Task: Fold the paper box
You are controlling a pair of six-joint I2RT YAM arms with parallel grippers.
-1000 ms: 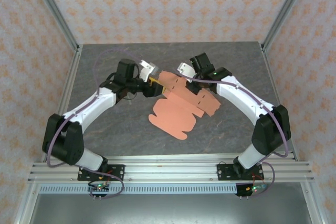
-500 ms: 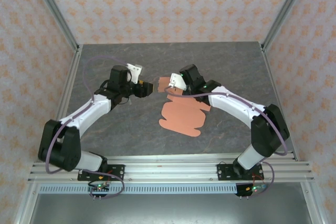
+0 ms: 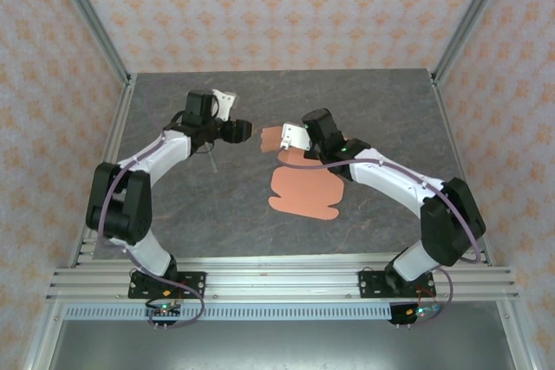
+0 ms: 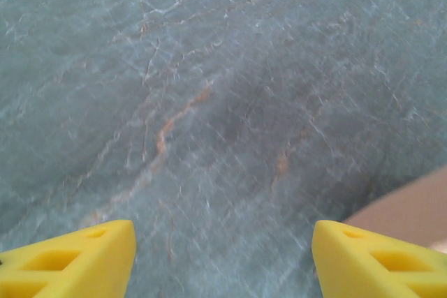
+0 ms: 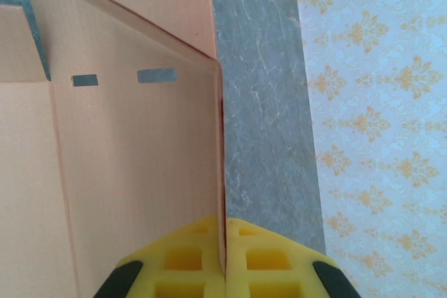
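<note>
The right gripper (image 5: 225, 246) pinched shut on a raised flap of the paper box (image 5: 133, 172) near the centre of the worktop (image 3: 173, 205). The left gripper (image 4: 223, 242) gaped empty nearby. Folding wanted a firm pinch along the crease.

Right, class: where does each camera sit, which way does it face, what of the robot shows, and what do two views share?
Top external: above, behind the bases, looking down at the table; both arms.
Left wrist: faces the table; left gripper open.
Right wrist: looks along right gripper, shut on the paper box.
Shared: paper box, top and right wrist.
</note>
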